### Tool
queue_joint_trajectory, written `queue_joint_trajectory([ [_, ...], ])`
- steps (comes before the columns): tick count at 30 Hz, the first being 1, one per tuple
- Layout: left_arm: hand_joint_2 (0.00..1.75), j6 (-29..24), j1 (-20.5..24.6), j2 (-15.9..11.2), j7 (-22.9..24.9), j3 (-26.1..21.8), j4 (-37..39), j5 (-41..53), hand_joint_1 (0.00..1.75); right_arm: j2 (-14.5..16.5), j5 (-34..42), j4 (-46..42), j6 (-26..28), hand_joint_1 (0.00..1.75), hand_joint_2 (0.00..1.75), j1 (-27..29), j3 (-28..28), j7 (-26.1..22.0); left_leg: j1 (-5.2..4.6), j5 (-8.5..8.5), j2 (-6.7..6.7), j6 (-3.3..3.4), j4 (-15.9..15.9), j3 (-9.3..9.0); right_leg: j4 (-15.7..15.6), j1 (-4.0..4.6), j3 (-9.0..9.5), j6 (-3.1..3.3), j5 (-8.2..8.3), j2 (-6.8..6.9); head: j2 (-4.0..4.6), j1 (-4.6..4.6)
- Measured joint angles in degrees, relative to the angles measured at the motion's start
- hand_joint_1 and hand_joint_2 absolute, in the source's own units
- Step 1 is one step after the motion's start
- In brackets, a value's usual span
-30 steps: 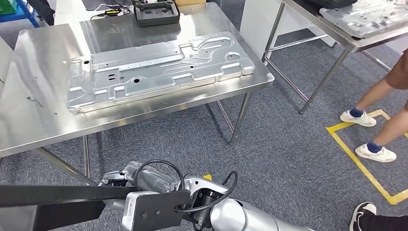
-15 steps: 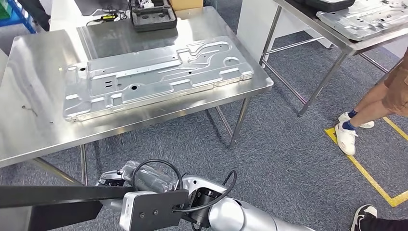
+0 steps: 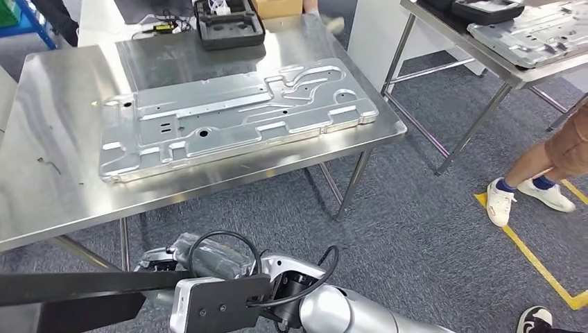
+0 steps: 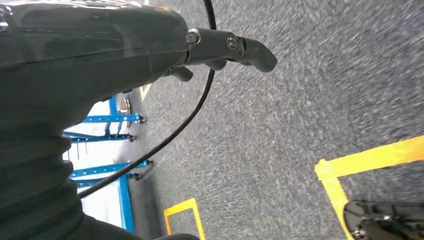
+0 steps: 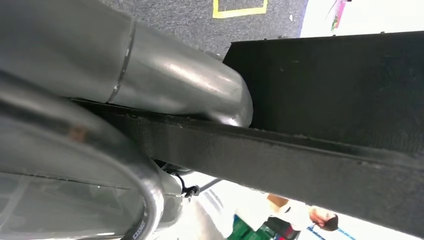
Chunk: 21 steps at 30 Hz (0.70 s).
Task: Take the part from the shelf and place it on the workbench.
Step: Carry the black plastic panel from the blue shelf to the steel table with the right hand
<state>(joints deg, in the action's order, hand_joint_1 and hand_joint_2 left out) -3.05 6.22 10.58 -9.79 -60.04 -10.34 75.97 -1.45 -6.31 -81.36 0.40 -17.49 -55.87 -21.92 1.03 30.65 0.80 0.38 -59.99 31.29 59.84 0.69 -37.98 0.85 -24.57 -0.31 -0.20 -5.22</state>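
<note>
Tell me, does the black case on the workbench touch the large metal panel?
Apart. In the head view, bare tabletop separates the black case from the large metal panel.

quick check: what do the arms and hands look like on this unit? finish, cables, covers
Right arm: polished silver tube links, dark joint section, a black cable looping above it, a black plate with small screws. Left hand: dark grey fingers with visible screws at the pivots, behind a glossy dark cover and grey ribbed cuff; a thin black cable runs past it.

Workbench [image 3: 41,201] at 12 o'clock, stamped panel [image 3: 236,114] on it; case [image 3: 227,29] behind panel. Second table [image 3: 499,66] at 2 o'clock.
</note>
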Motion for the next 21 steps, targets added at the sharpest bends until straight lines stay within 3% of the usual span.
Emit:
queue_joint_trajectory([
  [2, 1.75, 0.01, -0.04, 0.02, 0.01, -0.02, 0.00, 0.00, 0.00, 0.03, 0.03, 0.01, -0.02, 1.75, 0.00, -0.04, 0.02, 0.07, -0.11, -0.11, -0.08, -0.61, 0.14, -0.35, -0.86, 0.15, 0.55, 0.23, -0.12, -0.07, 0.00, -0.07],
  [5, 1.75, 0.00, -0.03, 0.01, 0.01, -0.05, -0.02, 0.00, 0.00, 0.27, 0.05, -0.01, -0.03, 1.75, 0.00, -0.11, 0.01, 0.07, -0.11, 0.48, -0.21, -0.99, -1.89, -0.17, -1.95, -0.54, 2.32, 0.82, -0.35, -0.17, 0.00, 0.03],
  [6, 1.75, -0.02, 0.01, 0.00, -0.01, -0.05, -0.02, 0.00, 0.00, 0.39, 0.05, -0.01, -0.04, 1.75, 0.00, -0.18, 0.01, 0.04, -0.04, 1.43, -0.25, -1.10, -4.42, 0.99, -2.24, -0.76, 3.04, 1.09, -0.55, -0.19, 0.00, 0.09],
  [9, 1.75, -0.04, -0.06, -0.02, -0.05, -0.05, -0.02, 0.00, 0.00, 0.55, 0.06, 0.03, -0.24, 1.75, 0.00, -0.23, -0.07, 0.10, 0.24, 5.15, -0.29, -1.67, -14.09, 6.88, -2.35, -0.77, 4.19, 1.56, -1.50, -0.24, 0.00, 0.18],
  [10, 1.75, -0.03, -0.11, -0.05, -0.02, -0.05, -0.02, 0.00, 0.00, 0.56, 0.06, 0.04, -0.32, 1.75, 0.00, -0.19, -0.10, 0.13, 0.37, 5.02, -0.30, -1.89, -15.12, 8.11, -2.34, -0.79, 4.62, 1.52, -1.85, -0.33, 0.00, 0.18],
  [11, 1.75, -0.03, -0.13, -0.09, -0.01, -0.07, -0.02, -0.01, 0.00, 0.57, 0.06, 0.05, -0.37, 1.75, 0.00, -0.17, -0.14, 0.14, 0.53, 3.52, -0.31, -2.07, -14.01, 8.37, -2.33, -0.84, 5.15, 1.41, -2.24, -0.43, 0.00, 0.18],
  [13, 1.75, -0.03, -0.17, -0.21, 0.03, -0.08, -0.03, -0.02, 0.00, 0.66, 0.06, 0.06, -0.41, 1.75, 0.00, -0.15, -0.20, 0.14, 0.93, -1.98, -0.32, -2.31, -7.14, 6.65, -2.31, -0.95, 6.41, 0.94, -3.16, -0.55, 0.00, 0.16],
  [15, 1.75, 0.01, -0.22, -0.30, -0.28, -0.07, -0.01, -0.02, 0.00, 0.80, 0.07, 0.11, -0.44, 1.75, 0.00, -0.25, -0.27, 0.11, 0.89, -4.96, -0.36, -2.28, -1.70, 5.37, -2.09, -0.89, 6.97, 0.32, -3.88, -0.56, 0.01, 0.26],
  [19, 1.75, 0.07, -0.35, -0.33, -0.59, -0.11, 0.00, -0.04, 0.00, 1.02, 0.03, 0.34, -0.51, 1.75, 0.00, -0.40, -0.55, 0.22, 0.66, -4.56, -0.43, -0.84, -0.23, 5.25, -1.62, -0.88, 6.76, -1.08, -5.08, -0.50, 0.01, 0.24],
  [21, 1.75, 0.06, -0.32, -0.34, -0.01, -0.14, -0.02, -0.04, 0.00, 1.05, 0.06, 0.34, -0.51, 1.75, 0.00, -0.54, -0.61, 0.16, 0.76, -4.21, -0.41, -0.17, -0.11, 4.81, 1.68, -1.08, 5.19, -1.49, -6.78, -0.39, 0.00, 0.22],
])
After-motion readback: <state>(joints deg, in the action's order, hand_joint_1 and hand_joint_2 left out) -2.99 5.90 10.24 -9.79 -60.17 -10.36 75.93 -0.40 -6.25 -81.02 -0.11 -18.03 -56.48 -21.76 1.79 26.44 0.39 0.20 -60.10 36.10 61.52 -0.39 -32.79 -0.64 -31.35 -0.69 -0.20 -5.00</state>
